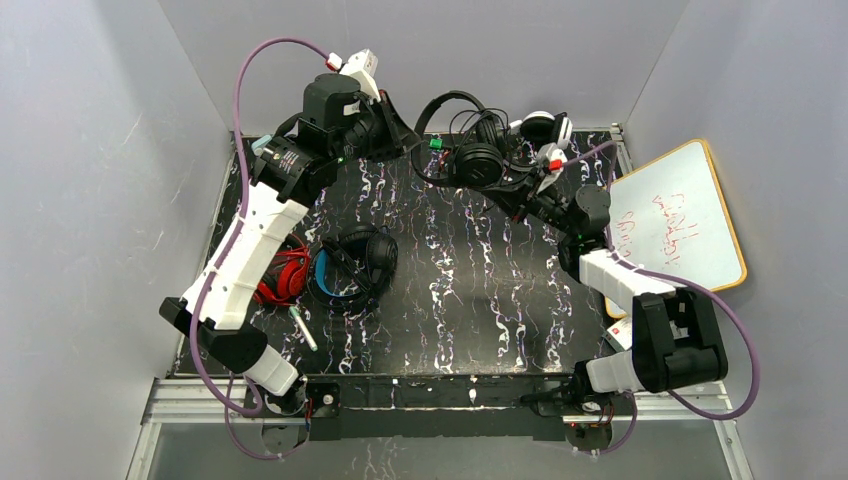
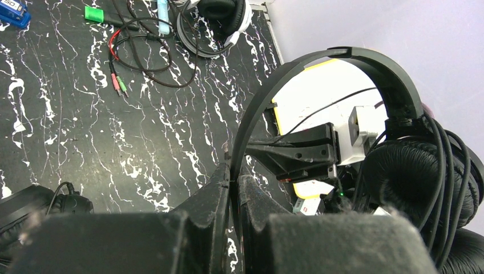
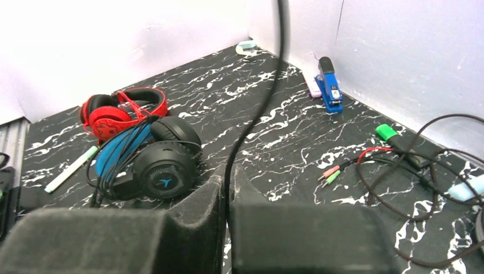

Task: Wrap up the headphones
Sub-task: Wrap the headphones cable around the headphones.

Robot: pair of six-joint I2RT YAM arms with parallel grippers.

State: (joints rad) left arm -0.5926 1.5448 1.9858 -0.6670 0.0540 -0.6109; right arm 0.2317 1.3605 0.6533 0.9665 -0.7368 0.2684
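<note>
Top external view: all-black headphones point(image 1: 478, 158) are held up around 12 o'clock, headband point(image 2: 319, 57) pinched tight in the left gripper point(image 1: 405, 135), while the cable point(image 3: 268, 97) (running 12-to-6 on the right wrist cam) is clamped by the right gripper point(image 1: 522, 192) at their 4 o'clock.

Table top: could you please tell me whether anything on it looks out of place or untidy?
Yes. A loose cable sprawls in tangled loops at the far side, its pink and green plugs lying free. A white marker lies stray beside the red headphones. The whiteboard sits askew off the table's right edge.
</note>
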